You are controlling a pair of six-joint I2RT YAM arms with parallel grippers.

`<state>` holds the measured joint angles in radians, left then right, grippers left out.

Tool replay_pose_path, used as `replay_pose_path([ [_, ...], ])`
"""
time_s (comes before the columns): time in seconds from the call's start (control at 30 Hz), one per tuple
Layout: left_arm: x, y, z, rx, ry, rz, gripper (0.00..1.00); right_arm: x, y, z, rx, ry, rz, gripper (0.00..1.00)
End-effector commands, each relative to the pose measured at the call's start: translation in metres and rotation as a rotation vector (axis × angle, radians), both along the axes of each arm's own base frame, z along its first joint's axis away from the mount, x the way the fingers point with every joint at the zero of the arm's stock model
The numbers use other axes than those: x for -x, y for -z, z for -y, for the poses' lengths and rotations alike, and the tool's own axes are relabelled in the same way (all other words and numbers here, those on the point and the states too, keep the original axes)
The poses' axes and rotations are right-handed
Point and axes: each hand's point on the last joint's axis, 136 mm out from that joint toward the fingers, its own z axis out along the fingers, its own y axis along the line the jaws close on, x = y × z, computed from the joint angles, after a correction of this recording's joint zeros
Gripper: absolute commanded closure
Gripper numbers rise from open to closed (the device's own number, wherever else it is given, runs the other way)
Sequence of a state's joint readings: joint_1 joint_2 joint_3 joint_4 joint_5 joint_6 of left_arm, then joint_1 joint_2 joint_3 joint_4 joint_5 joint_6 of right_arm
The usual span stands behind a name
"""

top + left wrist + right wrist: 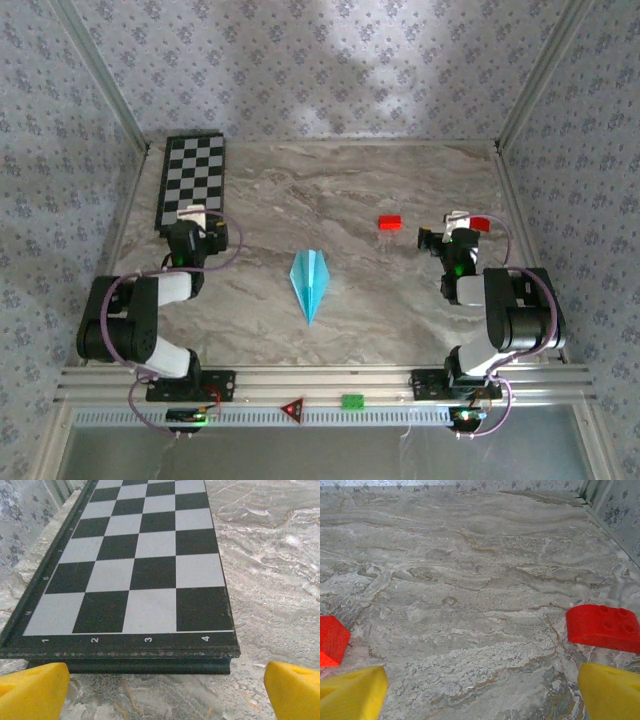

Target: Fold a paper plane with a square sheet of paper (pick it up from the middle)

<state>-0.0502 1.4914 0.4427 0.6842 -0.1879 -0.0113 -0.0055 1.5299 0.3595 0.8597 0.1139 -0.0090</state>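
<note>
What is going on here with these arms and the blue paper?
The light-blue paper plane lies in the middle of the table, and neither arm touches it. The left gripper is open, facing the edge of the chessboard. The right gripper is open above the table, a red block on one side, a second red block on the other.

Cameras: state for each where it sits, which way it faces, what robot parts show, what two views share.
Top external: above and behind, looking down at the table; left arm, right arm, paper plane.
Left wrist: on left arm, facing the chessboard; left fingers.
Right wrist: on right arm, facing the far wall; right fingers.
Shared: chessboard, top and left.
</note>
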Motion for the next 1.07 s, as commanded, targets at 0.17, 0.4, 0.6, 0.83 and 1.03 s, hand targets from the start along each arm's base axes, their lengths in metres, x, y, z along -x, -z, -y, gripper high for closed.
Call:
replay_pose_path([
  [0.17, -0.0017, -0.0004, -0.0156, 0.06, -0.043, 0.062, 0.0, -0.0043, -0.0062, 0.0033, 0.017, 0.016, 0.021, 0.0],
  [0.4, -0.0021, -0.0013, -0.0153, 0.054, -0.04, 0.075, 0.0, -0.0036, -0.0076, 0.0013, 0.035, 0.013, 0.03, 0.0],
  [0.6, -0.0017, -0.0013, -0.0156, 0.053, -0.041, 0.073, 0.0, -0.0035, -0.0069, 0.001, 0.034, 0.011, 0.027, 0.0],
  [0.83, -0.0016, -0.0013, -0.0156, 0.052, -0.042, 0.073, 0.0, -0.0037, -0.0067, 0.0007, 0.034, 0.01, 0.025, 0.0],
  [1.03, -0.0018, -0.0019, -0.0154, 0.053, -0.041, 0.075, 0.0, -0.0037, -0.0067, 0.0004, 0.033, 0.008, 0.025, 0.0],
])
